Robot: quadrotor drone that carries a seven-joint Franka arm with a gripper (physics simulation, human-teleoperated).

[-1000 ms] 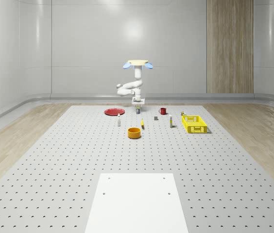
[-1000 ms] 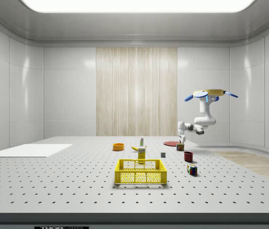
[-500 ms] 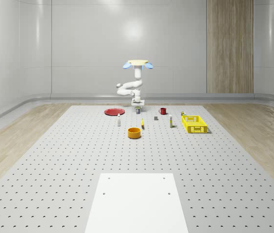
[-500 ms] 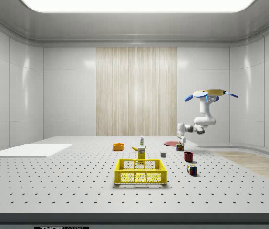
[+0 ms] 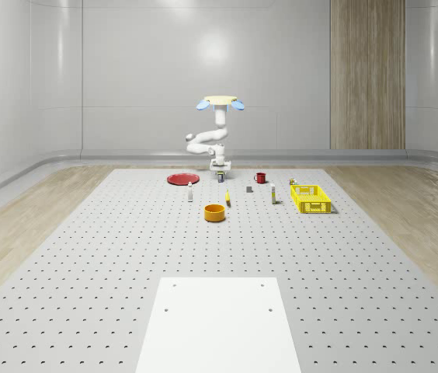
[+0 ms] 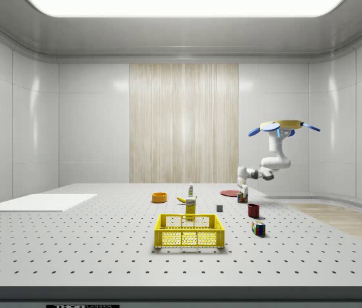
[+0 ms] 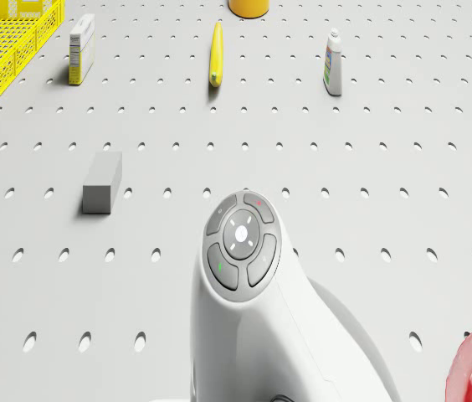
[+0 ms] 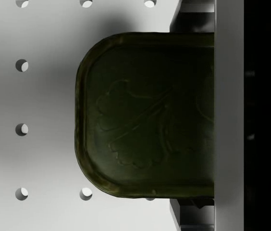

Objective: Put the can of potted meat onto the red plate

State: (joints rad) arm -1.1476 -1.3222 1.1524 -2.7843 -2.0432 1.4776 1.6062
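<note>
The can is seen at the lowered gripper, apparently on the table beside the plate; grip state cannot be told, transfer not done, drone hovering above.

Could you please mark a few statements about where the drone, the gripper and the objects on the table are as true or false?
1. The drone hovers in the air above the can of potted meat. True.
2. The can already lies on the red plate. False: the wrist view shows it above the perforated table, and the plate lies apart, toward the whole-scene view's left.
3. The gripper is down at the can. True.
4. The banana lies inside the yellow basket. False: it lies on the table, outside the basket.
5. The orange bowl stands nearer the white panel than the red mug does. True.
</note>
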